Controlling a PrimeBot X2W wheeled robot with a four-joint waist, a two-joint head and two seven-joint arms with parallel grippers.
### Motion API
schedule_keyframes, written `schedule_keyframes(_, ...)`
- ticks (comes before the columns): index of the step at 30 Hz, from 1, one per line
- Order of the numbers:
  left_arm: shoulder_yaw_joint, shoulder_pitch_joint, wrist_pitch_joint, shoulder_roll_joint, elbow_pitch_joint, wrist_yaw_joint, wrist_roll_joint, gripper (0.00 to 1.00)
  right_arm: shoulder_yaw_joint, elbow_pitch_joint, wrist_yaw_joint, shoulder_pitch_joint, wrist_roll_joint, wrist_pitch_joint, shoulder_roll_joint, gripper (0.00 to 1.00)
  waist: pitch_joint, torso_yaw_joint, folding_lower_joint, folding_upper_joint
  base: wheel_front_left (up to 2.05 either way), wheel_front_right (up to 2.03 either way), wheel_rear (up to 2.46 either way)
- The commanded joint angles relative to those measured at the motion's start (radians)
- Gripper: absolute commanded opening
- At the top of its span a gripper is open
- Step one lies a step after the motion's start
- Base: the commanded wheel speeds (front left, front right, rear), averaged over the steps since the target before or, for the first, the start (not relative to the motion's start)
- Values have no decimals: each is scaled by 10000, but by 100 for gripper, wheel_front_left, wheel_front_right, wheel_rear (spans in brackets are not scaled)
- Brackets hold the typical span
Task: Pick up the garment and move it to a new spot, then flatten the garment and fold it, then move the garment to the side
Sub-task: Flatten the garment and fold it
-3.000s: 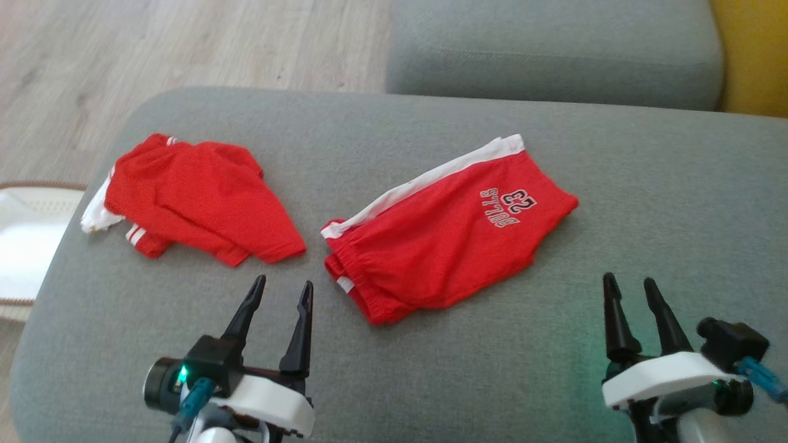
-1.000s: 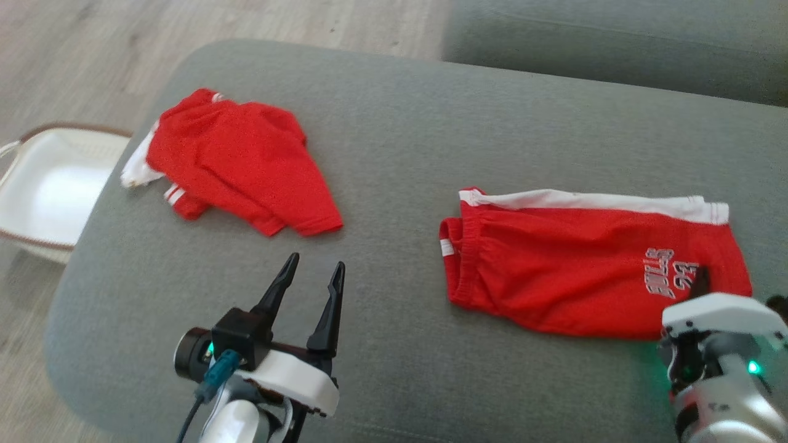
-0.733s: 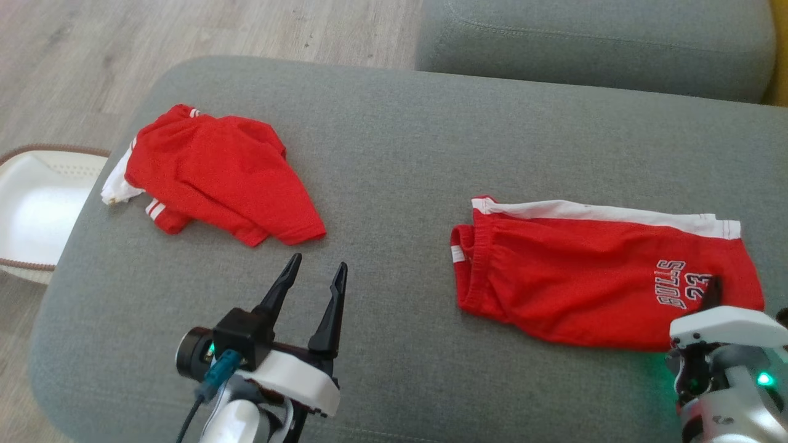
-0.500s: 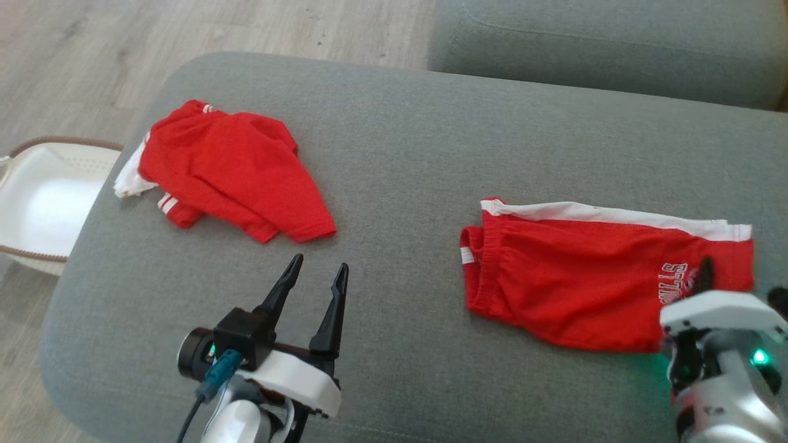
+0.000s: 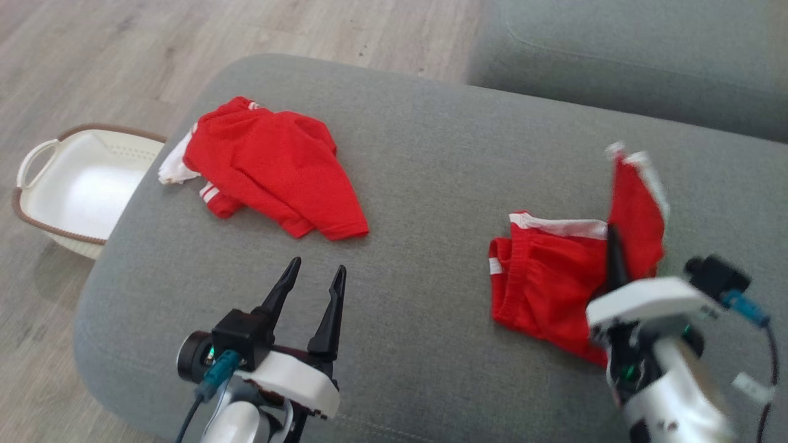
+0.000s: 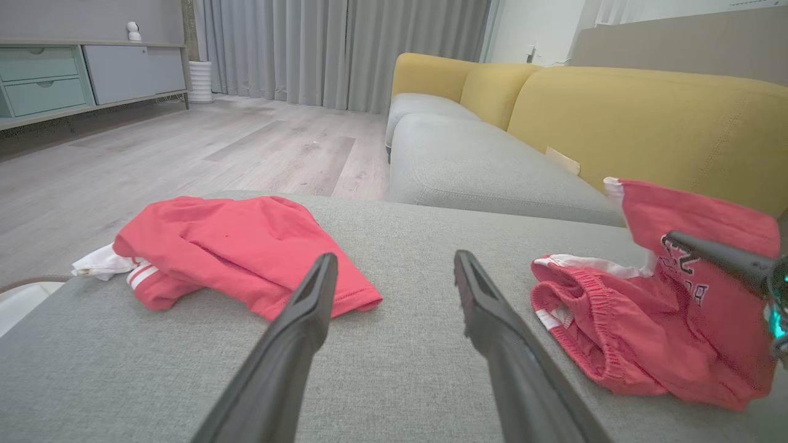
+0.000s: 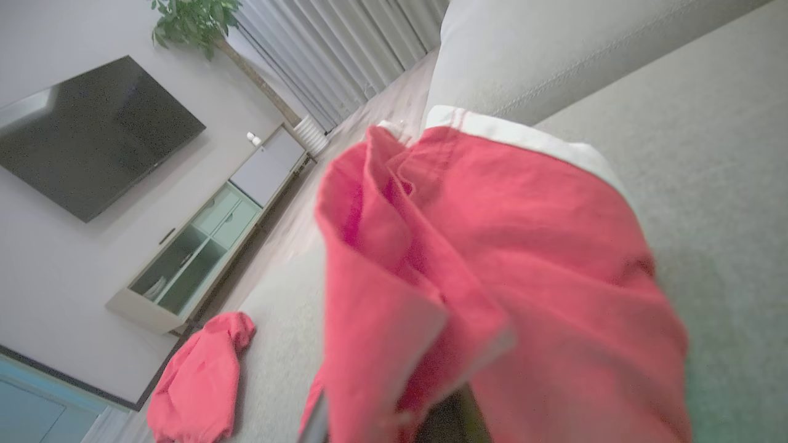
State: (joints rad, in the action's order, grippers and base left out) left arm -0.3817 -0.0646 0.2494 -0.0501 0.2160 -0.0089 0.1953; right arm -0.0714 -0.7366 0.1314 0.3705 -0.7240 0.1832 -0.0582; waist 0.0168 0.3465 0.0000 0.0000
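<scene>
Pale wood floor (image 5: 123, 55) surrounds a broad grey cushion (image 5: 431, 154), the work surface, with a white basket (image 5: 58, 231) on the floor at its left end. A red shirt (image 5: 271, 166) lies loosely bundled on the cushion's left part, well apart from the work.

The task's garment, red shorts (image 5: 542, 289), sits on the right part of the cushion and is half raised. The waistband end rests on the fabric, while the leg end hangs up in the air. This reads as either a lift or a fold in the making, and I cannot tell which. One lengthwise fold is already made, and the move to the side is not yet done.

The shorts are thin, limp cloth with a gathered elastic waist, a white side stripe and dark lettering near the hem. The lifted part is bunched and creased rather than flat.

The right gripper (image 5: 611, 237) has its fingers pressed together, pinching the leg end of the shorts. The left gripper (image 5: 317, 266) hovers low over bare cushion between the two garments, fingers spread wide and holding nothing.
</scene>
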Motion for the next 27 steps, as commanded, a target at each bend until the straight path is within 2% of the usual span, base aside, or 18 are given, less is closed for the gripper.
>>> schedule_keyframes(1, 308, -283, 124, -1, -274, 2, 91, 100, -723, 545, -7, -206, -341, 22, 78, 0, -114, 161, 0, 0, 0, 0, 0)
schedule_keyframes(6, 362, -226, 124, -1, -235, 42, 114, 100, -1780, 958, -7, -693, -944, -33, 78, 0, -155, 326, 0, 0, 0, 0, 0)
schedule_keyframes(14, 410, -286, 124, -1, -192, 31, 171, 100, -2592, 663, -7, -717, -1138, 107, 79, 0, -96, 530, 0, 0, 0, 0, 0)
schedule_keyframes(15, 411, -305, 124, -1, -195, 36, 181, 100, -2753, 684, -7, -710, -1244, 79, 79, 19, -85, 549, 0, 0, 0, 0, 0)
schedule_keyframes(16, 415, -319, 124, -1, -197, 43, 189, 100, -2906, 704, -7, -707, -1338, 66, 79, 46, -75, 561, 0, 0, 0, 0, 0)
schedule_keyframes(17, 429, -326, 124, -1, -195, 47, 196, 100, -3007, 660, -7, -702, -1364, 77, 79, 100, -66, 563, 0, 0, 0, 0, 0)
schedule_keyframes(23, 487, -289, 124, -1, -167, 76, 219, 100, -3845, 762, -7, -622, -1395, 171, 79, 100, -91, 488, 0, 0, 0, 0, 0)
schedule_keyframes(27, 505, -250, 124, -1, -115, 91, 241, 100, -4585, 855, -7, -684, -1556, -192, 79, 100, -234, 310, 0, 0, 0, 0, 0)
